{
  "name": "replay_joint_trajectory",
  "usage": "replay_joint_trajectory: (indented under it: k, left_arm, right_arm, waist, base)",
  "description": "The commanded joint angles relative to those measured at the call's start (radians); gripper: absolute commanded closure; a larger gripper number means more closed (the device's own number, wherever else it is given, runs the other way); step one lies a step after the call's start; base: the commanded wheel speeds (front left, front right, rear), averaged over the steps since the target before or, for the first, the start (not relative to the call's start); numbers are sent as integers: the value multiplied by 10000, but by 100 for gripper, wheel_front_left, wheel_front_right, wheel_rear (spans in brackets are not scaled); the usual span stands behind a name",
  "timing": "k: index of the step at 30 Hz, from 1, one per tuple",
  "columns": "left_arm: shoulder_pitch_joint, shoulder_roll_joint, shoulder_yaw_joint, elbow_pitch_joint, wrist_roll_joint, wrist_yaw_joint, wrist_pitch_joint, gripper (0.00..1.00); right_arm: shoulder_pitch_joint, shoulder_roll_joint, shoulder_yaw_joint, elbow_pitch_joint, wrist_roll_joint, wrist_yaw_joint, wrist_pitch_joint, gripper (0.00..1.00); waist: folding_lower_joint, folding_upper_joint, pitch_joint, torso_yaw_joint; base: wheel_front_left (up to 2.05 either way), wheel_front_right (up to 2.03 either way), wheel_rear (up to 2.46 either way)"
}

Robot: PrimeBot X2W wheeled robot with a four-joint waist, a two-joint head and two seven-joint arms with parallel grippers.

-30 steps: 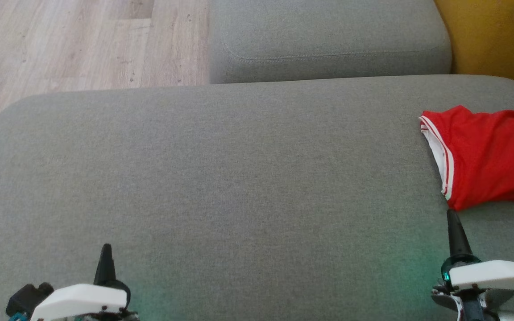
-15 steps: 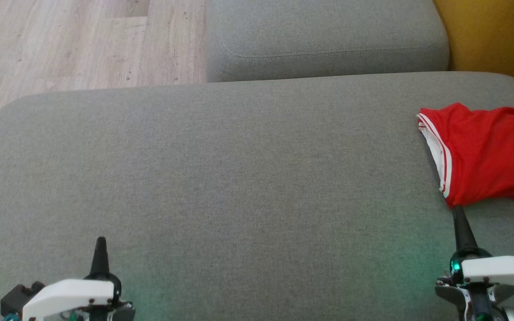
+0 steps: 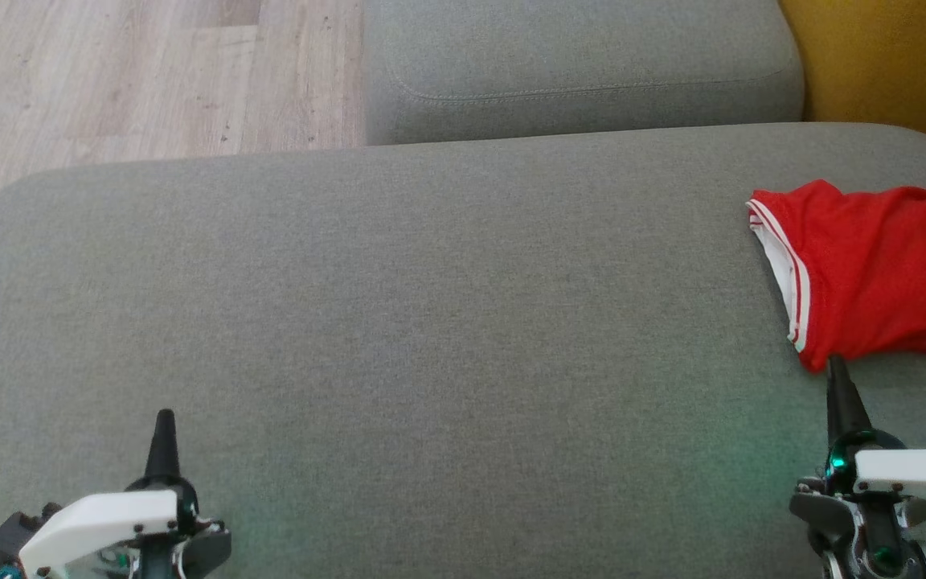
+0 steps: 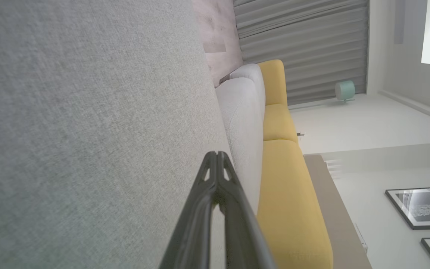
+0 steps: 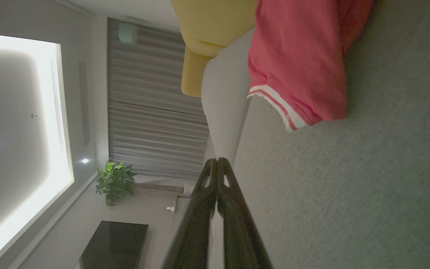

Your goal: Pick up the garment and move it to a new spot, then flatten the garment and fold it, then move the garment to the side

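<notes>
The red garment [image 3: 873, 273] lies bunched at the grey cushion's [image 3: 431, 322] right end. The right gripper [image 3: 837, 366], fingers pressed together, points at its near corner. The left gripper [image 3: 164, 418], likewise closed, sits at the cushion's near left. Going in closed could just shove the cloth towards the edge.

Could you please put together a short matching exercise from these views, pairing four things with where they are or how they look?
Column one:
1. garment
2. left gripper
3. right gripper
4. wooden floor

Column two:
A. shut, over the bare grey cushion, at the head view's lower left
B. beyond the cushion, at the head view's upper left
C. red with white trim, lying at the cushion's right edge
D. shut, tip close to the red cloth's near corner

Pairs: 1-C, 2-A, 3-D, 4-B.
</notes>
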Motion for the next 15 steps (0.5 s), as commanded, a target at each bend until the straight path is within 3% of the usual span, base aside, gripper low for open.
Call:
replay_joint_trajectory:
  k: [1,15]
  left_arm:
    - [-580,6,429,-262,-179,-127,65,100]
    - [-833,-342,1189,-114,-1135,-637,436,100]
  right_arm:
    - [-550,-214,117,-305,268,-6,61,100]
    - [-835,-210,-56,-206,1837,-7,268,100]
  waist:
    - [0,-1,4,-5]
    - [0,-1,65,-84]
  base:
    - [0,0,0]
    - [0,0,0]
